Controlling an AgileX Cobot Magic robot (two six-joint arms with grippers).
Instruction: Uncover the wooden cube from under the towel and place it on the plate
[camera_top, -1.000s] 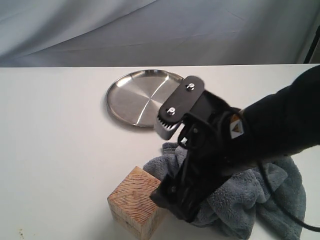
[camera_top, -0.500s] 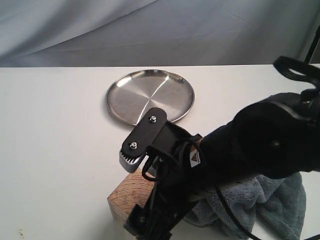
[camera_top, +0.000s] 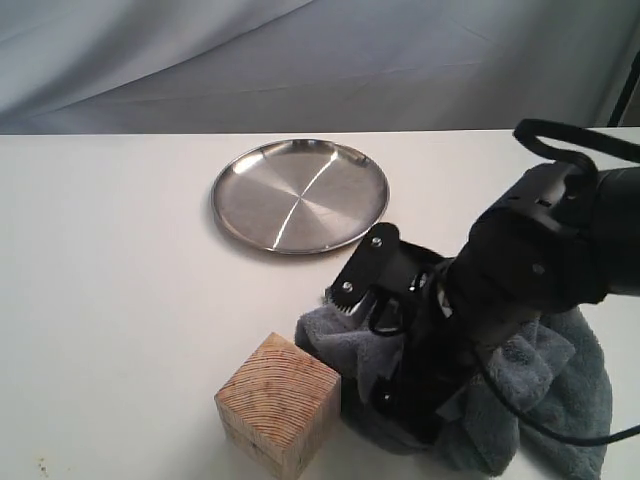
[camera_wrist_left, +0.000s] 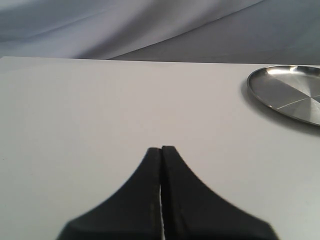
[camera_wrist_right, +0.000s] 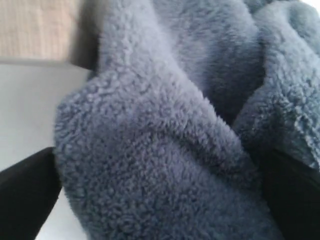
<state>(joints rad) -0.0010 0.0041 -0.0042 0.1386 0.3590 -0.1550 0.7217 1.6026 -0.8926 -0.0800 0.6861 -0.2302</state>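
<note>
A white table (camera_top: 120, 300) fills the lower part of the exterior view, with a few small dark specks (camera_top: 41, 465) at that view's lower left. Behind it hangs a grey, softly creased backdrop (camera_top: 300, 60).

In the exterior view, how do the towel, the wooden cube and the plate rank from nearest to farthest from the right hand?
1. towel: directly under the right hand, which straddles it.
2. wooden cube: beside the towel, at the view's lower left.
3. plate: farthest, higher in the view, behind both.
</note>
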